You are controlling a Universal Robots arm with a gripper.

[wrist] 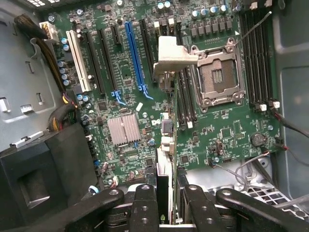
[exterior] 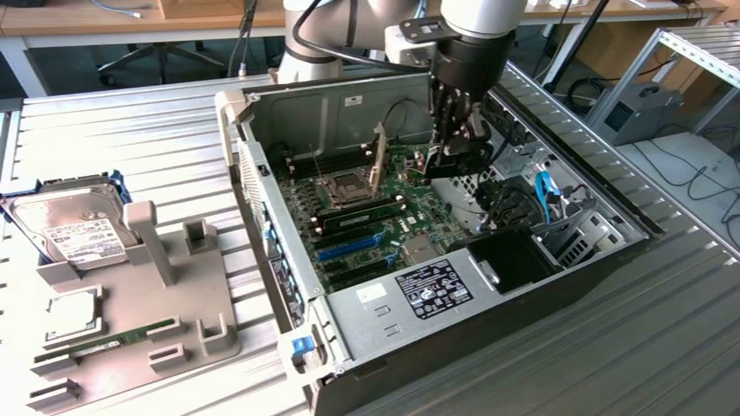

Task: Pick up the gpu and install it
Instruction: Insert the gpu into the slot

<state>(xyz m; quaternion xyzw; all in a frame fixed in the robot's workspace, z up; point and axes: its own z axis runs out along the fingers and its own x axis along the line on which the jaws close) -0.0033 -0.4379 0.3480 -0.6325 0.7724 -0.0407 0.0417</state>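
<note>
Pickup is done: the fingers (wrist: pixel 163 205) grasp the gpu (wrist: pixel 164 159) edge-on, hanging above the motherboard (wrist: pixel 120 96) below them, not yet seated.

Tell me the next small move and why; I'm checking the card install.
Probably nudge the card, gripped edge-on by the gripper, sideways over the long blue slot, since it hangs above the board beside that slot, not yet seated.
</note>
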